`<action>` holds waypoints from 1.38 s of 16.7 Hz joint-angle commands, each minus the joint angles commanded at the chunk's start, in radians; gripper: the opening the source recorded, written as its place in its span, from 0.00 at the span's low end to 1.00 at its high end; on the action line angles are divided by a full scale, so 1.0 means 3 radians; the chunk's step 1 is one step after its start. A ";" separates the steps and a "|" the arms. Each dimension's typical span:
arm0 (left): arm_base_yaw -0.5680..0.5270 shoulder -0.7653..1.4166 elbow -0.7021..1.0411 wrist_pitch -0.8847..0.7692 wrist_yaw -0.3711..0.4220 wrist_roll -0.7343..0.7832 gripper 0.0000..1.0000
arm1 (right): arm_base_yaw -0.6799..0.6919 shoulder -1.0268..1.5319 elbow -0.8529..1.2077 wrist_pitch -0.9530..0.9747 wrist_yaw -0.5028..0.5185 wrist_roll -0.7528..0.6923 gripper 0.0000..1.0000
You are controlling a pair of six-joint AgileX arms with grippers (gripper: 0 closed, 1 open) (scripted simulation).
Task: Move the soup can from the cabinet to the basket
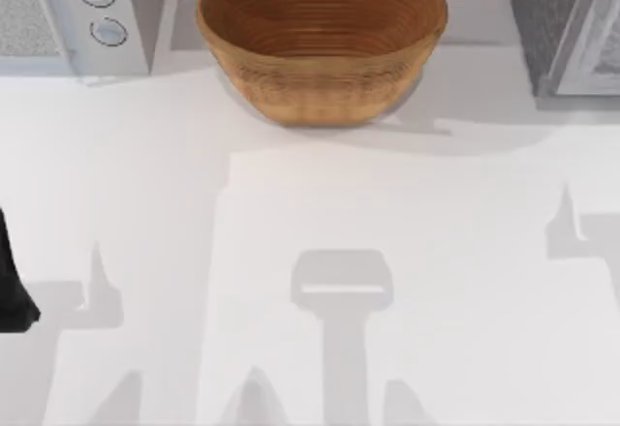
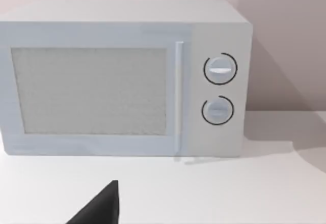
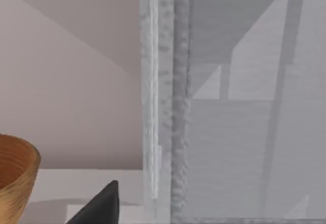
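From the bare near worktop (image 1: 387,213), with our tools' states impossible to tell, we judge the task barely begun: the basket (image 1: 320,39) sits far centre, and we must next search the cabinet (image 1: 562,19) far right for the soup can.

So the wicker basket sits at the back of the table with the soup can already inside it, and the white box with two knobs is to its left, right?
Not quite: the basket is empty; the top view shows only bare woven rings inside. It does sit at the back, with the white two-knob box to its left.
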 joint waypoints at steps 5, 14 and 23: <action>0.0000 0.0000 0.0000 0.0000 0.0000 0.0000 1.00 | 0.0156 0.1206 0.1585 -0.0388 0.0187 0.0016 1.00; 0.0000 0.0000 0.0000 0.0000 0.0000 0.0000 1.00 | 0.0377 0.2833 0.3800 -0.0908 0.0429 0.0040 1.00; 0.0000 0.0000 0.0000 0.0000 0.0000 0.0000 1.00 | 0.0388 0.3041 0.4059 -0.0940 0.0450 0.0039 1.00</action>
